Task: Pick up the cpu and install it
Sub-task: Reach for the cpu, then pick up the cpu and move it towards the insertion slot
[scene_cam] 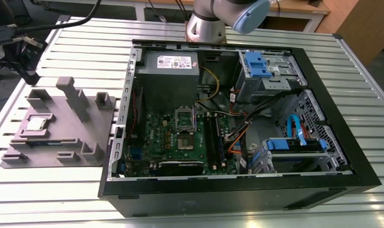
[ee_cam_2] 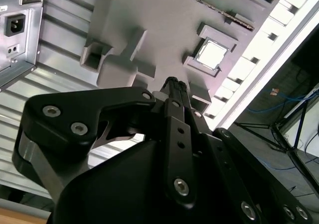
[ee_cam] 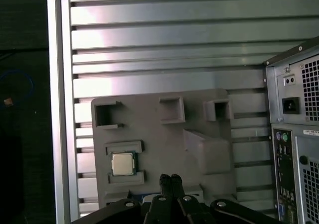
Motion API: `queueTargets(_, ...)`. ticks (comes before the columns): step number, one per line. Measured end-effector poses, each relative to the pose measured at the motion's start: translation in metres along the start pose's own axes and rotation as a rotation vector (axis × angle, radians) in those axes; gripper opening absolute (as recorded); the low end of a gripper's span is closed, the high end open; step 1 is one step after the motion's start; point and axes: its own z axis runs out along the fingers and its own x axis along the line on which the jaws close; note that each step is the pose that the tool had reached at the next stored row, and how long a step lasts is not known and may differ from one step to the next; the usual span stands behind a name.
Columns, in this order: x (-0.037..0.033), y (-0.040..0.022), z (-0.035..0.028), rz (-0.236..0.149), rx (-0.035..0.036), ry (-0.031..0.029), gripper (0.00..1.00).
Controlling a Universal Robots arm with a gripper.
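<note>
Gripper (ee_cam: pixel 170 178): fingertips pressed together, nothing held, hanging over grey holder block (ee_cam: pixel 164 134). Cpu (ee_cam: pixel 122 164): flat in square recess of holder, apart from fingertips. Beyond: slatted metal table (ee_cam: pixel 164 35). Open computer case (scene_cam: pixel 243 123) beside holder, toward exterior view's right.

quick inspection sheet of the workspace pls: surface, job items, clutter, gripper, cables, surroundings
surface: slatted metal table, carrying a grey holder and an open computer case.
job's things: the cpu lies flat in a square recess of the holder, outside the case; the socket is on the board inside the case.
clutter: nothing seen.
grippers: the gripper hangs above the holder near the cpu without touching it, jaws shut and holding nothing.
cables: orange, yellow, black and blue cables run inside the case.
surroundings: the arm base stands behind the case; dark floor lies beside the table.
</note>
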Motion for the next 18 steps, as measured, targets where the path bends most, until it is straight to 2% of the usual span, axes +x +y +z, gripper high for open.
queueTargets(9, 0.0140, -0.0030, 0.0141, 0.000, 0.0000, 0.0000, 0.11)
queueTargets(18, 0.0164, -0.0032, 0.0154, 0.000, 0.0000, 0.0000, 0.11)
